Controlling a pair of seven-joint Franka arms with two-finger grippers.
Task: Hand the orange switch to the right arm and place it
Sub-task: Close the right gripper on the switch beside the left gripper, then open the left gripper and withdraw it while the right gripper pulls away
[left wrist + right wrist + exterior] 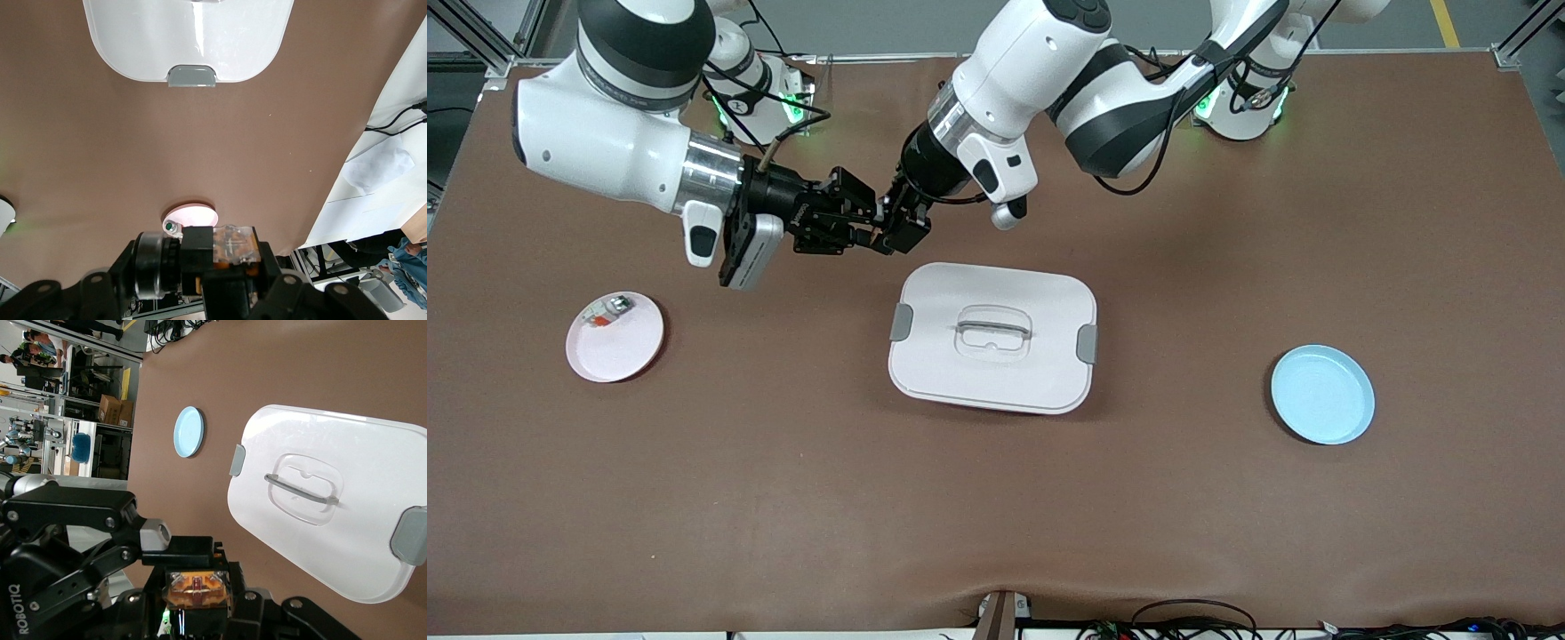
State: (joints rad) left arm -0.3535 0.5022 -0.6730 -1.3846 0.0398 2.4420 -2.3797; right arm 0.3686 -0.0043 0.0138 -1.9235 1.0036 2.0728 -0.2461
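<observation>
You had both grippers, left [896, 222] and right [864, 233], clenched on the orange switch [198, 587] above the desk [1227, 498], so it passed across safely.

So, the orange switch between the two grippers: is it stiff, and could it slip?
The orange switch looks like a hard, blocky part, so probably stiff. It seems tiny and light beside the white lidded box. The left gripper and right gripper both pinch it, so it might twist on release.

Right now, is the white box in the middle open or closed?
Closed: the lid sits flat on the white box, with both grey latches at its ends.
</observation>
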